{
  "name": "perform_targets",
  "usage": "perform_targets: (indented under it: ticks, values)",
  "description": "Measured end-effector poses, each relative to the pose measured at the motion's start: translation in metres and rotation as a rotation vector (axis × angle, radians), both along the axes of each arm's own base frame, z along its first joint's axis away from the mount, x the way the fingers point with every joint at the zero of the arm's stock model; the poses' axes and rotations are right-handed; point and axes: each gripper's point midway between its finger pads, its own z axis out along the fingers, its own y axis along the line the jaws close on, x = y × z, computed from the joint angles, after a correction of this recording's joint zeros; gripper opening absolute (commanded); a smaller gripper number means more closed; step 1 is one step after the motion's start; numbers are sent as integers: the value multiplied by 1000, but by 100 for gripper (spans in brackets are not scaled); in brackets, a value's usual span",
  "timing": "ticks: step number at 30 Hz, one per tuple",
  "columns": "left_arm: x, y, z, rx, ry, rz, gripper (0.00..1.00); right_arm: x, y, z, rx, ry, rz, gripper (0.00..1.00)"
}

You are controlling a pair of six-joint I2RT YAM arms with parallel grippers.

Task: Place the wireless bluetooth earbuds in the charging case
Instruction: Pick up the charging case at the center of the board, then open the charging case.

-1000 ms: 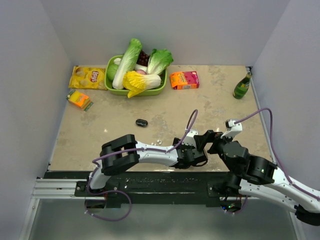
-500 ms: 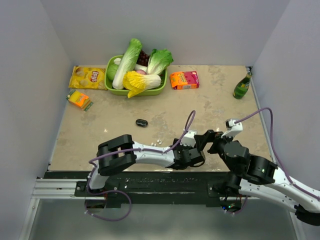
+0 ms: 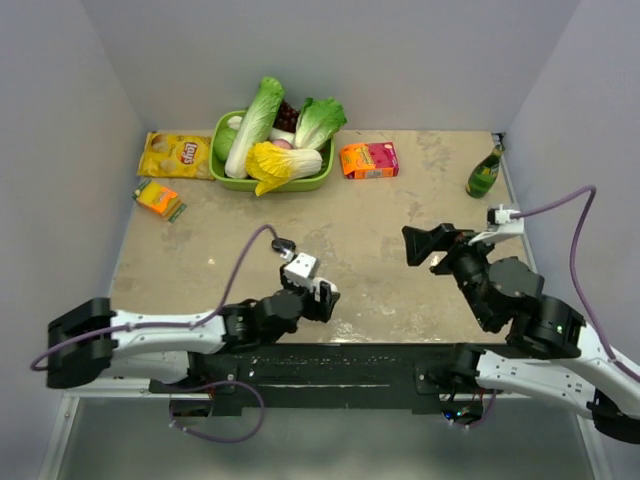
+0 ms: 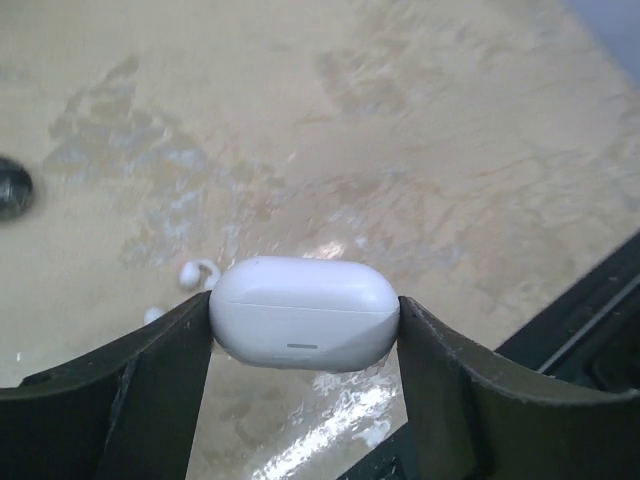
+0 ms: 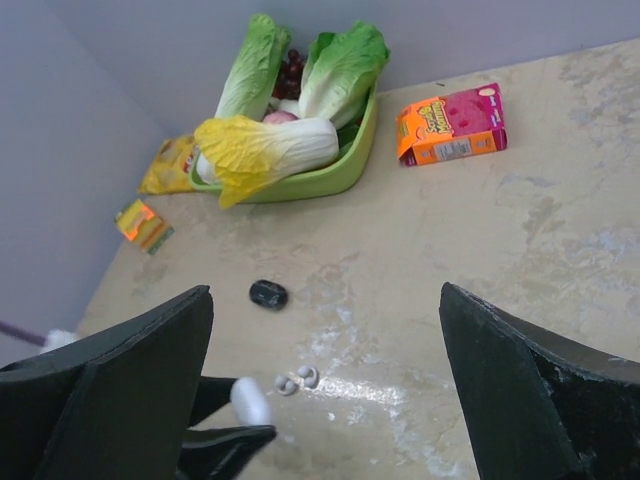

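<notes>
The charging case (image 4: 305,313), a smooth white pebble with its lid closed, is clamped lengthwise between the fingers of my left gripper (image 4: 305,318) and held well above the table. The right wrist view shows the charging case (image 5: 250,400) at the lower left. Both wireless bluetooth earbuds (image 5: 298,379) lie side by side on the table just beyond the case; one earbud (image 4: 195,272) shows past the left finger. My left gripper (image 3: 322,297) sits near the table's front middle. My right gripper (image 3: 420,245) hovers wide open over the right half, holding nothing.
A small black oval object (image 5: 268,294) lies behind the earbuds. At the back stand a green basket (image 3: 316,180) of lettuce, a chips bag (image 3: 176,155), an orange-pink box (image 3: 368,159), a small orange packet (image 3: 159,199) and a green bottle (image 3: 484,175).
The left arm has risen and shifted a little to the left with its jaws narrowed onto the case. The right gripper has pulled back and risen, staying open.
</notes>
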Motion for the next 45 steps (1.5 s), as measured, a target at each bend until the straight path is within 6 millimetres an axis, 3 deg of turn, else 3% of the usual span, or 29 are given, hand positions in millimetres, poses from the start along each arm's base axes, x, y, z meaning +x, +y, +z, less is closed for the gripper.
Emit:
perform_targets:
  ticks: [4, 11, 17, 21, 29, 38, 45]
  values:
    - [-21, 11, 42, -168, -225, -206, 0, 5, 28, -18, -125, 37, 71, 98]
    - [-49, 28, 46, -162, -514, -432, 0, -1, 97, -66, -298, 156, 329, 98]
    - [-52, 29, 87, -226, -708, -447, 0, -19, 135, -91, -324, 237, 525, 98]
    - [-52, 27, 89, -198, -752, -462, 0, -32, 157, -98, -299, 263, 644, 98]
    - [-50, 28, 84, -158, -764, -464, 0, -45, 176, -95, -240, 252, 753, 98]
    - [-51, 27, 78, -127, -761, -472, 0, -46, 189, -129, -303, 340, 786, 98]
    - [-53, 29, 84, -140, -772, -471, 0, -46, 190, -139, -326, 368, 783, 98]
